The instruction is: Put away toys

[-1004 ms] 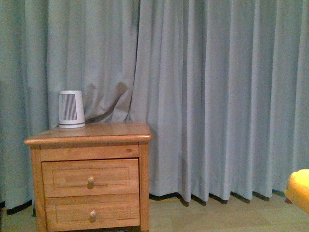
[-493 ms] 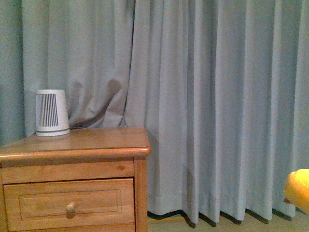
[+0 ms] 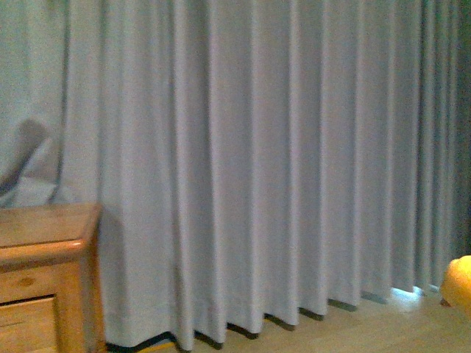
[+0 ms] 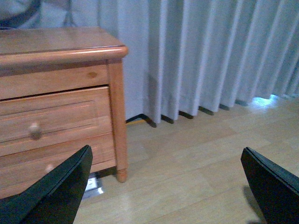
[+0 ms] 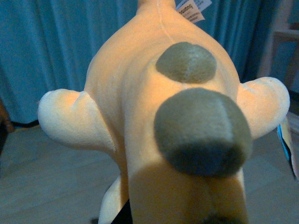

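Note:
The orange-yellow plush animal (image 5: 154,107) fills the right wrist view, with two olive-brown nubs (image 5: 201,130) on top, stubby pale limbs to either side and a tag at its far end. My right gripper is shut on the plush animal and holds it above the floor; its fingers are hidden under the toy. In the front view only a yellow edge of the plush animal (image 3: 460,283) shows at the far right. My left gripper (image 4: 173,186) is open and empty above the wooden floor, its two dark fingers (image 4: 56,191) wide apart.
A wooden nightstand (image 4: 60,93) with two knobbed drawers stands close by the left gripper; its corner shows in the front view (image 3: 44,243). Grey-blue curtains (image 3: 257,162) hang to the floor across the back. Light wood floor (image 4: 196,158) lies beyond.
The front view has swung to the right: the nightstand has slid to the left edge and the white ribbed device on it has gone out of view. The plush edge stays at far right.

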Tool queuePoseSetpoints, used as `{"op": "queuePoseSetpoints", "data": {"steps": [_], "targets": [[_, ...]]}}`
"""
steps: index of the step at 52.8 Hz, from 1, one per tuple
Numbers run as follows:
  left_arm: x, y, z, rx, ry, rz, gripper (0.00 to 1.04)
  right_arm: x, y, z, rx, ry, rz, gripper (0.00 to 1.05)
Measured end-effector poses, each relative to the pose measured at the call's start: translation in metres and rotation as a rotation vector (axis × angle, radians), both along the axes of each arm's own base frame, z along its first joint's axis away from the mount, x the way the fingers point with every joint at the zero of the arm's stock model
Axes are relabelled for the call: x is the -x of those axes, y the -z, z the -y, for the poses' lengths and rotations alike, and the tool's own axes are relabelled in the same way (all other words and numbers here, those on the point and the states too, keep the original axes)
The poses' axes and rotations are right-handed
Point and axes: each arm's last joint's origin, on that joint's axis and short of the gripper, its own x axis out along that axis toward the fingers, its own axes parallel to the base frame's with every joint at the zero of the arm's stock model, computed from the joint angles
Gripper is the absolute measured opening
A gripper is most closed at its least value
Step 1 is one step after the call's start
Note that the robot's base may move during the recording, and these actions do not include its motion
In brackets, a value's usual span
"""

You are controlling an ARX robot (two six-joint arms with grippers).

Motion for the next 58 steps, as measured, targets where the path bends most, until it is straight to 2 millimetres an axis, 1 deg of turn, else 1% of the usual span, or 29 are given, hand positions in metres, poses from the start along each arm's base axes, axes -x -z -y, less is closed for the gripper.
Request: {"op": "queuePoseSetpoints", "data": {"steps": [58], "targets": [[0.0,0.0,0.0001,0.0,0.004,0.0,0.98,0.0,0.0,-0.0002,0.0,-0.006,0.0,0.07]]}}
